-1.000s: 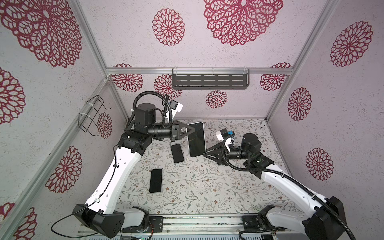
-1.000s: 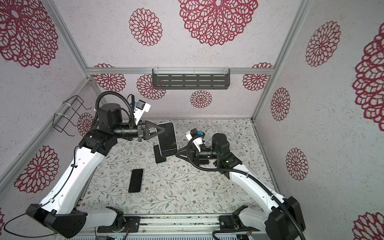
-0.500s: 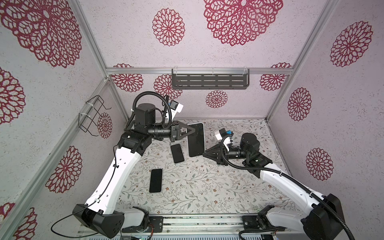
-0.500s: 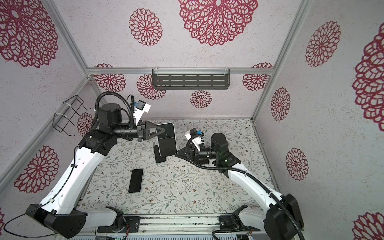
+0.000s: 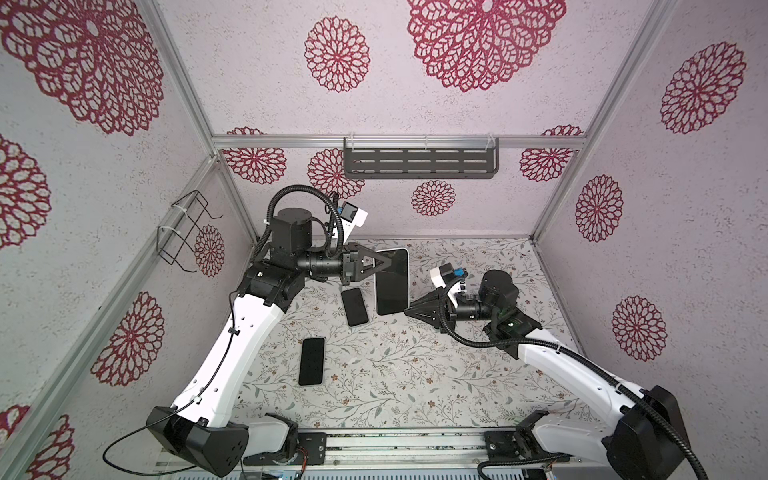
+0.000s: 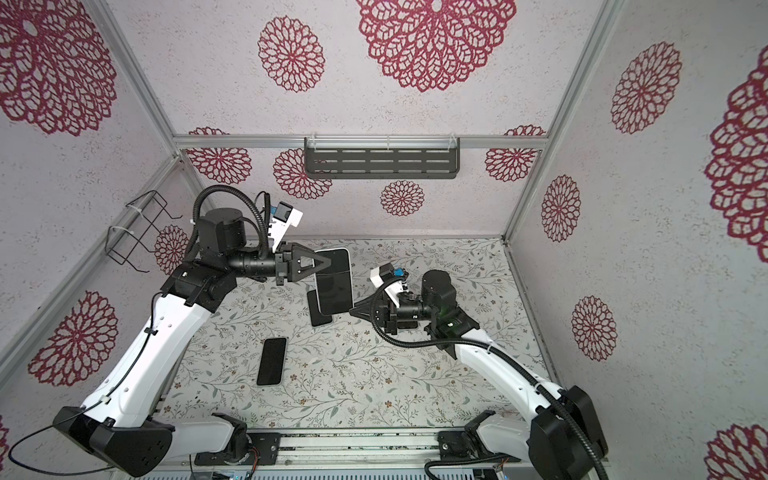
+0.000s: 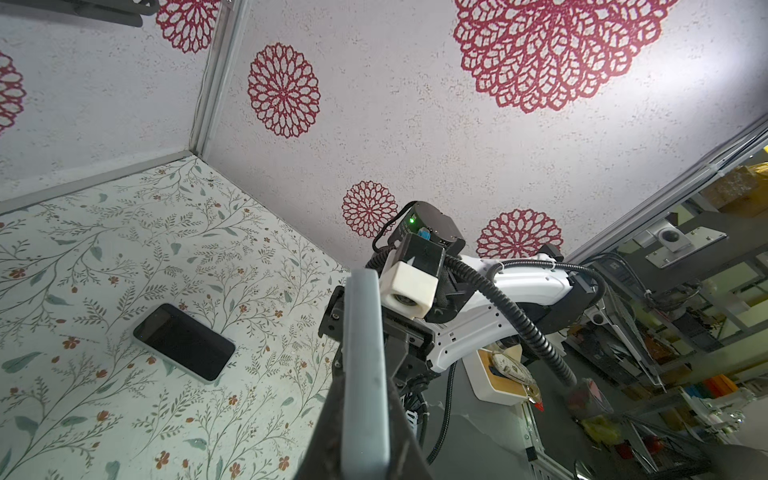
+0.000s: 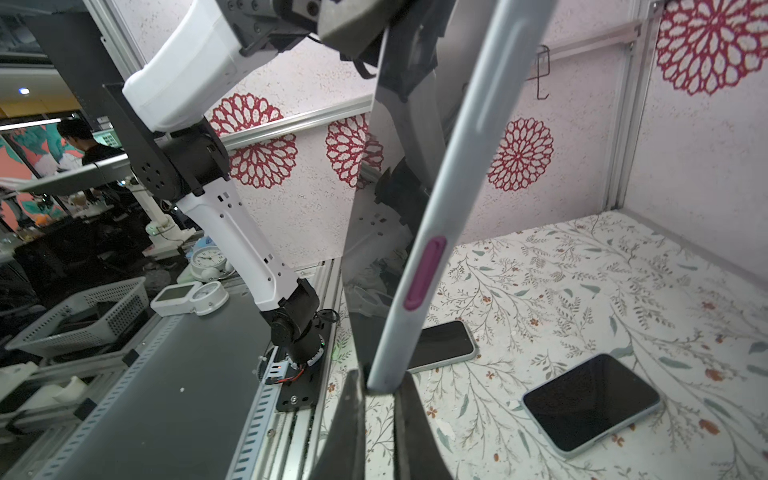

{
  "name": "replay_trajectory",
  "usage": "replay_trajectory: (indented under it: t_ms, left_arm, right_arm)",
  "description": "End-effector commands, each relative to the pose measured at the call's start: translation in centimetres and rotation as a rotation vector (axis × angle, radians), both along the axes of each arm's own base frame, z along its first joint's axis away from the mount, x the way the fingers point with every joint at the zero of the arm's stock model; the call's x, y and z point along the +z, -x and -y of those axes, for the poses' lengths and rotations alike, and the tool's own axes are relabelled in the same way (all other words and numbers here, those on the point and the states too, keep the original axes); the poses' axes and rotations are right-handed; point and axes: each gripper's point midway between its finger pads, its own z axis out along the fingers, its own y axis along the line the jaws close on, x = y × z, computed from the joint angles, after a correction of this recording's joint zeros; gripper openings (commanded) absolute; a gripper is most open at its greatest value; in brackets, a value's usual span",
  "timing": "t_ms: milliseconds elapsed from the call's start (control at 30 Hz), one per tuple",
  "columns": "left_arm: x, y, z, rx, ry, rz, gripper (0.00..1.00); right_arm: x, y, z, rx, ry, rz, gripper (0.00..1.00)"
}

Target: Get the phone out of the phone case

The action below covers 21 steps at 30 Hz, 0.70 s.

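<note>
Right gripper pinched the near corner of our pale grey rubbery phone case; left gripper clamped its far end.

Phone case seems pale grey-blue with a magenta button.

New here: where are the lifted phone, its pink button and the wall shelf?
lifted phone (image 5: 392,291): a top view, screen middle.
pink button (image 8: 424,273): right wrist view, centre.
wall shelf (image 5: 419,157): a top view, slotted front.
</note>
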Motion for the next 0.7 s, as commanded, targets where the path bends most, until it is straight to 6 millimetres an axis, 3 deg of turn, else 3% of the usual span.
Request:
replay_trajectory:
  t_ms: [0, 300, 667]
  left_arm:
    - [1.4, 0.7, 0.5, -0.028, 0.044, 0.002, 0.00]
    - [-0.4, 0.5, 1.6, -0.051, 0.042, -0.071, 0.00]
    - [-0.7, -0.4, 2.6, -0.065, 0.063, -0.121, 0.00]
  right_arm:
    - [3.6, 1.2, 0.0, 0.006, -0.113, 0.323, 0.00]
    - [7.2, 0.7, -0.8, 0.025, -0.195, 0.560, 0.00]
    - [7.4, 0.0, -1.0, -0.015, -0.197, 0.667, 0.00]
